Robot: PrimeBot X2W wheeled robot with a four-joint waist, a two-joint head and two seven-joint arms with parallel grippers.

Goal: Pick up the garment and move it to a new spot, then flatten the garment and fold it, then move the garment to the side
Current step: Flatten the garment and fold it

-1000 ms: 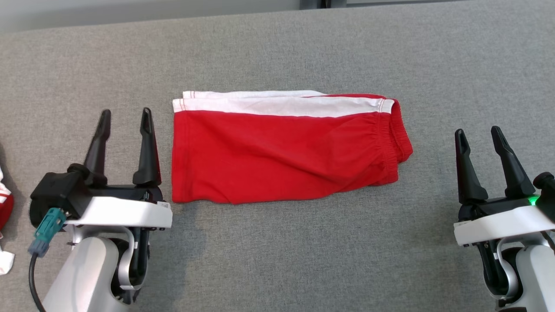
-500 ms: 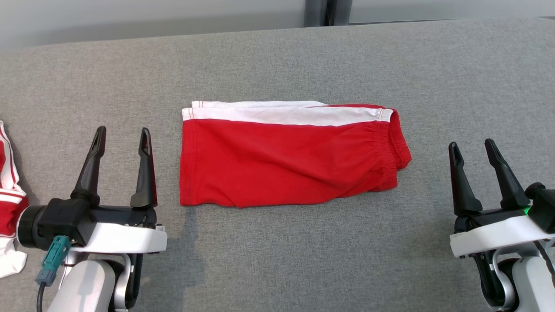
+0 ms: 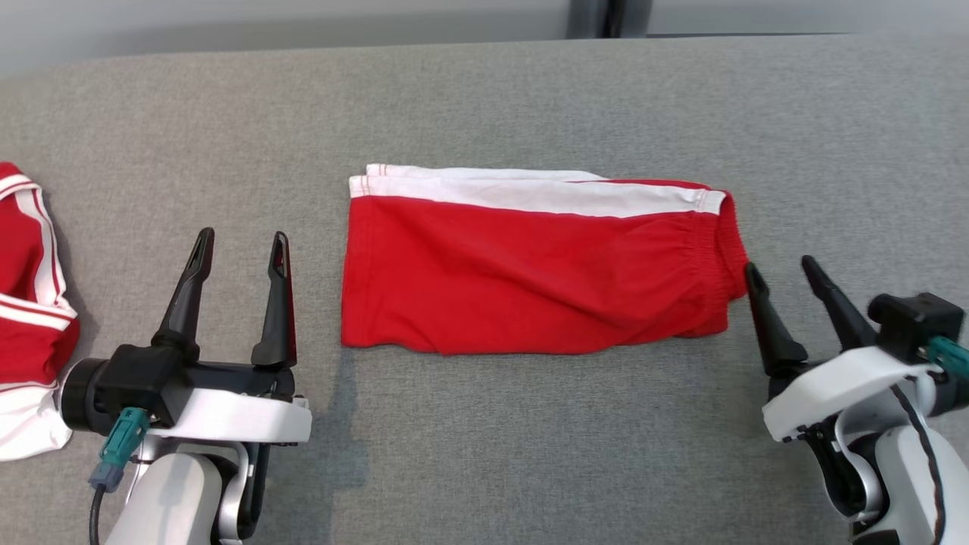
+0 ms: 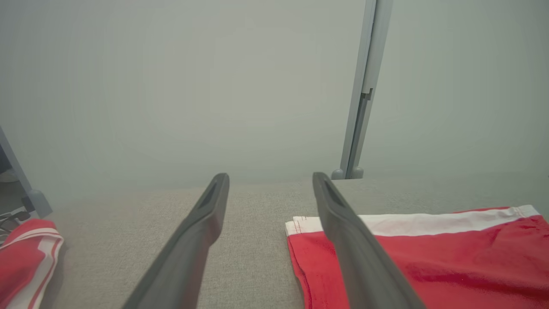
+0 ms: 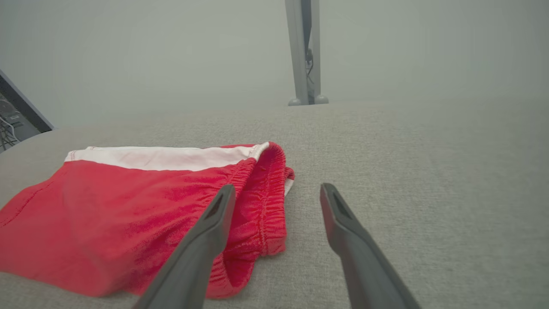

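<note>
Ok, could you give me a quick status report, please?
Left claw open, right claw open, flanking the red shorts. Shorts folded flat on grey surface. Another red garment far left, out of the way.

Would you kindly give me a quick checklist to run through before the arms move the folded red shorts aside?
1. Left gripper open, holding nothing: ok.
2. Right gripper open, holding nothing: ok.
3. Red shorts folded and lying flat on the grey surface: ok.
4. Right gripper free of the waistband: cannot tell, one fingertip sits close beside it.
5. Second red garment at the left edge lies apart from the shorts: ok.
</note>
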